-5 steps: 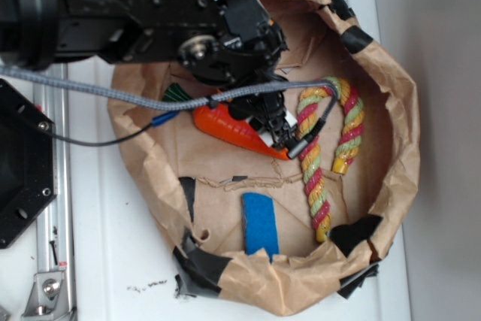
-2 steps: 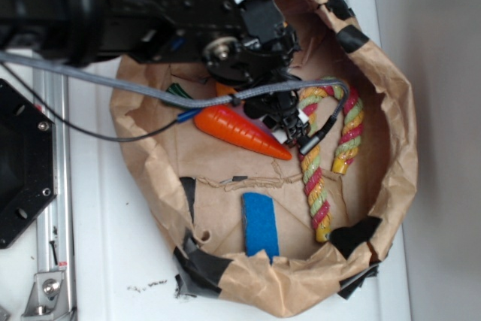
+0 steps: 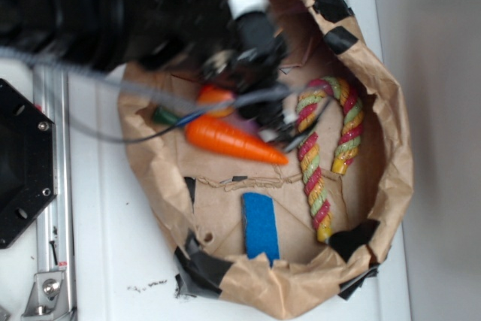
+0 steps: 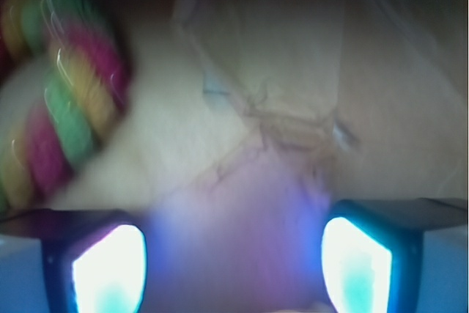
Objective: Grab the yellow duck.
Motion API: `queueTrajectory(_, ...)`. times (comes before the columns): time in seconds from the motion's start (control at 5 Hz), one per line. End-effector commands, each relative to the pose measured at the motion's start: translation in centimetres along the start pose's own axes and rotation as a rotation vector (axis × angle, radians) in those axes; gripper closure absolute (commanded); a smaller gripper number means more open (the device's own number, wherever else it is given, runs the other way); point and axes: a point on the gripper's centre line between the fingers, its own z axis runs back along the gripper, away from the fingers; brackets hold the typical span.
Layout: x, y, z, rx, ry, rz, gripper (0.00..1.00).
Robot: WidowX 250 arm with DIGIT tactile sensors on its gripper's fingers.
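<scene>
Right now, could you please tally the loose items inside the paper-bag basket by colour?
Orange: 1, the orange plastic carrot with green top
Blue: 1, the flat blue rectangular sponge
Multicoloured: 2, the red, yellow and green twisted rope toy and an orange and purple item partly hidden behind the carrot
Total: at least 4. No yellow duck is visible; the arm hides part of the basket.

No readable text, labels or numbers anywhere.
</scene>
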Motion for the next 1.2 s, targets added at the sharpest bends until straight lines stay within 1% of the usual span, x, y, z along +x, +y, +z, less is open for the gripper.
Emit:
queueTrajectory(0.0, -0.5, 1.9, 3.3, -0.008, 0.001, 0.05, 0.0)
queueTrajectory(0.6, -0.4, 1.5, 2.4, 0.023, 0.001, 0.02, 0.0)
queueTrajectory(0.8, -0.4, 1.5, 1.6, 0.046, 0.004, -0.001, 0.0)
queueTrajectory(1.0, 0.0, 1.7, 0.3, 0.062, 0.027, 0.011, 0.0)
